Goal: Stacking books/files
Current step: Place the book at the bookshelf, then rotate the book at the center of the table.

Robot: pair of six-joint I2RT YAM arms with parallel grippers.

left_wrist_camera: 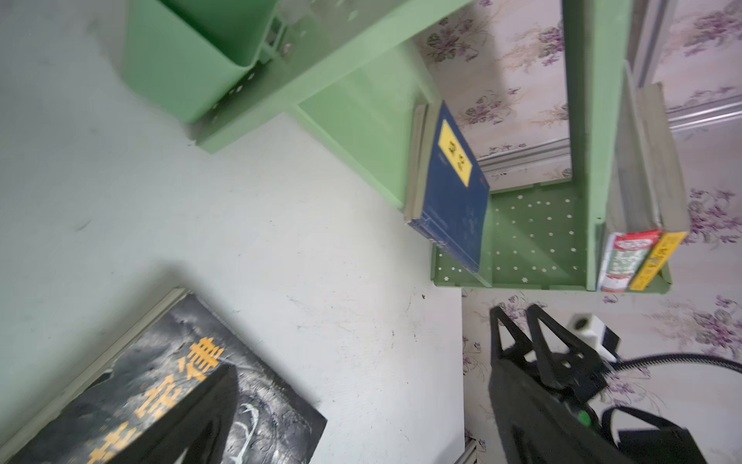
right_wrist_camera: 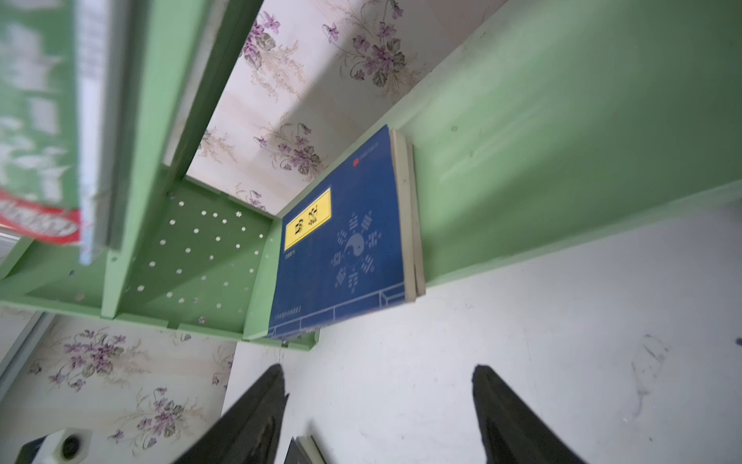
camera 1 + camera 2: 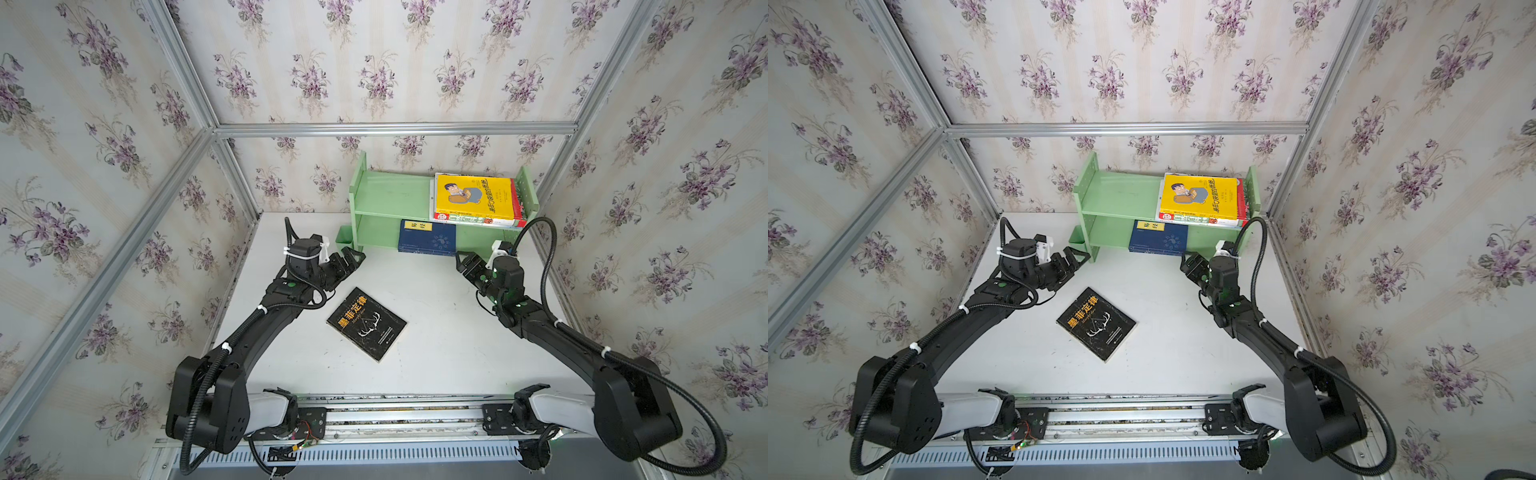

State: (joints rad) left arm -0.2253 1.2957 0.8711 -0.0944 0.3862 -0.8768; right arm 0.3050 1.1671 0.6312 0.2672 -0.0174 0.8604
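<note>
Reading 墨菲定律 in orange, black book (image 3: 366, 324) lies flat; left fingers (image 1: 208, 405) and right fingers (image 2: 257, 413) spread, empty.

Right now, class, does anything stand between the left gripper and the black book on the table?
Nothing visible does. The black book lies alone on the table; the left gripper is beside the green shelf, with only bare table between them.
</note>
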